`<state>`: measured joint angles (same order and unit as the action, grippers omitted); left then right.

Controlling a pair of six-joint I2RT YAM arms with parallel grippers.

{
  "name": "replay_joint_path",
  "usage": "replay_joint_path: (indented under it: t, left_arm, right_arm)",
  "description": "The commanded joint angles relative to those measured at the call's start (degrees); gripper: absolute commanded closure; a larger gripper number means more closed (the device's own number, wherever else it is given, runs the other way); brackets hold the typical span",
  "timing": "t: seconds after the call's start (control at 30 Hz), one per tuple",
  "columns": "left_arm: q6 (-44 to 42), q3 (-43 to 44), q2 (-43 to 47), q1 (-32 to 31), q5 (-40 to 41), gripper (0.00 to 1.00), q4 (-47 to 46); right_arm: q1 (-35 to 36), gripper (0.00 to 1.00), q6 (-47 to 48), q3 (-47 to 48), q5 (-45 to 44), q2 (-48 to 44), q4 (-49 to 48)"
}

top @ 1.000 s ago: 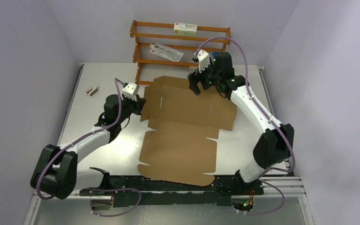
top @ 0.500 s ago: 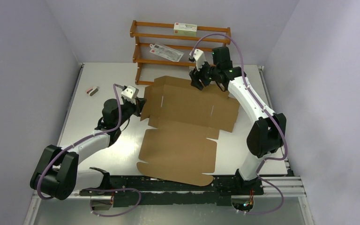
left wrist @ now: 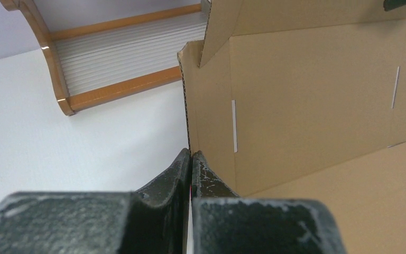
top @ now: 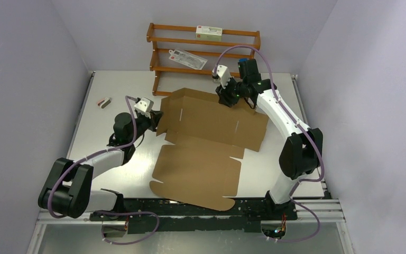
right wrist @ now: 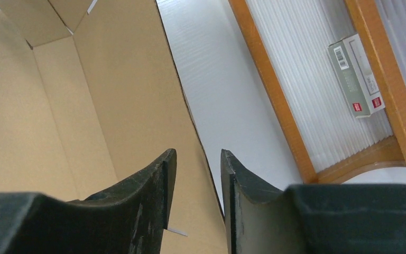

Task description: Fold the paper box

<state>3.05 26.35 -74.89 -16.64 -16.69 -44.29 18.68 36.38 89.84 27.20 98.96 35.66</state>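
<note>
Now at the wall-raising stage of the paper box [top: 206,143]: wide near panel lying flat on the table [top: 116,84] toward the arm bases, far half lifted into a shallow tray just near of the wooden rack [top: 203,50]. Left gripper [top: 157,119] at the tray's left flap, fingers [left wrist: 174,169] pressed together with the cardboard edge pinched at their tips. Right gripper [top: 225,99] over the far wall, right of its middle, fingers [right wrist: 153,185] apart with a clear gap, the wall's top edge running between them and not yet clamped, by the look of it.

Judged as the step in hand: securing the far wall for standing up and folding over. Best done by settling a little deeper over the edge before closing, for a bite on more than the very lip. Close squarely across the sheet, never at a slant, to avoid creasing the corrugation off its score line. Hold the left pinch steady as an anchor against sliding on the smooth table. Then swing the wall about its crease rather than dragging it outward. Mind the rack and the small white carton [right wrist: 357,74] close beyond the far wall.
</note>
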Motion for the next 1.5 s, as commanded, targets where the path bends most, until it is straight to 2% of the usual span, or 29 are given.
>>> replay_joint_path:
  t: [0.0, 0.13, 0.27, 0.37, 0.53, 0.7, 1.07, 1.2, 1.47]
  left_arm:
    - [-0.8, 0.6, -1.5, 0.6, -3.1, 0.95, -4.4]
    - [-0.8, 0.4, -2.3, 1.1, -3.4, 0.95, -5.7]
    - [-0.2, 0.5, -3.7, 1.3, -4.9, 0.95, -7.7]
    - [0.7, 0.4, -5.0, 1.3, -6.3, 0.95, -10.6]
    - [1.7, 1.2, -8.2, 1.3, -7.0, 0.94, -14.9]
    - [4.7, -0.1, -11.9, 1.3, -7.0, 0.89, -23.4]
    - [9.5, -9.6, -14.6, 1.1, -7.5, 0.84, -40.4]
    - [10.2, -10.7, -15.2, 0.1, -7.8, 0.84, -42.5]
    - [4.3, -11.9, -11.3, -6.4, -4.0, 0.86, -38.3]
  right_arm:
    - [-0.2, 0.61, 0.9, -0.7, -1.2, -2.6, 1.8]
    - [-0.2, 0.70, 0.6, -1.5, -0.5, -4.2, 2.2]
    - [1.4, 0.93, 0.3, -3.3, -4.6, -6.4, 2.0]
    - [4.2, 1.00, 2.9, -8.1, -9.6, -9.8, -1.1]
    - [10.5, 1.00, 4.8, -16.5, -19.0, -16.3, -7.4]
    - [18.6, 1.00, 7.8, -23.1, -32.0, -21.3, -12.3]
    - [33.7, 1.00, 16.5, -28.8, -58.7, -24.3, -19.7]
    - [36.6, 1.00, 21.4, -28.7, -63.7, -24.2, -22.0]
    - [40.3, 1.00, 27.8, -29.9, -69.1, -22.3, -24.6]
